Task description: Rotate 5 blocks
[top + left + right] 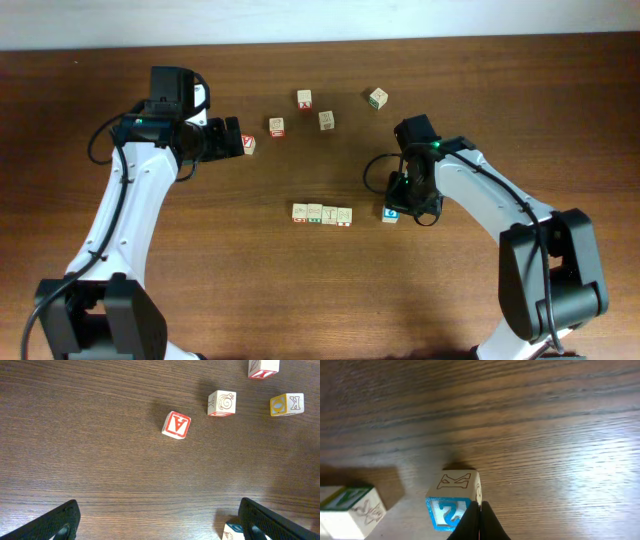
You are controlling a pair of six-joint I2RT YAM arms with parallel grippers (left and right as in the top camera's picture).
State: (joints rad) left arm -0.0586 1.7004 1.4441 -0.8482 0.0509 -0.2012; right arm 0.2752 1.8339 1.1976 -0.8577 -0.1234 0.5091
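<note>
Four pale wooden blocks (pixel 322 214) lie in a row at the table's middle. The blue-faced "2" block (pixel 390 213) sits just right of the row. In the right wrist view this blue block (pixel 451 510) shows a "K" on top, and the row's end block (pixel 350 510) lies to its left. My right gripper (pixel 479 512) is shut with nothing between its fingers, and its tips rest against the blue block's right front corner. My left gripper (pixel 160 527) hangs wide open over bare table. The row's left end block (pixel 231 532) peeks out beside its right finger.
A red-faced cube (pixel 176 425) lies ahead of the left gripper (pixel 230 139). Beyond it are a pale cube with a spiral print (pixel 222 403), a yellow "K" cube (pixel 286 404) and a red-print cube (pixel 263 367). Another pale cube (pixel 377 97) sits at the back right.
</note>
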